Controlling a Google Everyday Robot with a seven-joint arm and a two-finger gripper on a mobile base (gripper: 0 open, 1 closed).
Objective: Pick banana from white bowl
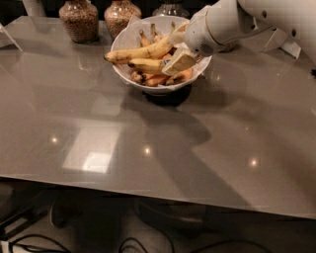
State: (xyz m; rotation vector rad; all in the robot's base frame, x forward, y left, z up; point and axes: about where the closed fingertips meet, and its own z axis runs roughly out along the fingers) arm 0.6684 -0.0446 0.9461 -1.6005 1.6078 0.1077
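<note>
The white bowl (127,38) stands at the back middle of the table, lined with white paper and holding several yellow bananas. One long banana (140,51) lies across the top, its left tip over the bowl's left rim. My gripper (178,48) reaches in from the right over the bowl's right side. It is open, with one finger (180,63) below the long banana's right end and the other above it. I cannot tell whether the fingers touch the banana. The bananas under the gripper are partly hidden.
Two grain-filled glass jars (79,19) (122,14) and a third glass one (171,8) stand behind the bowl. The grey table (148,148) runs to a front edge near the bottom. White card-like things lie at the far left (7,37) and far right (292,47).
</note>
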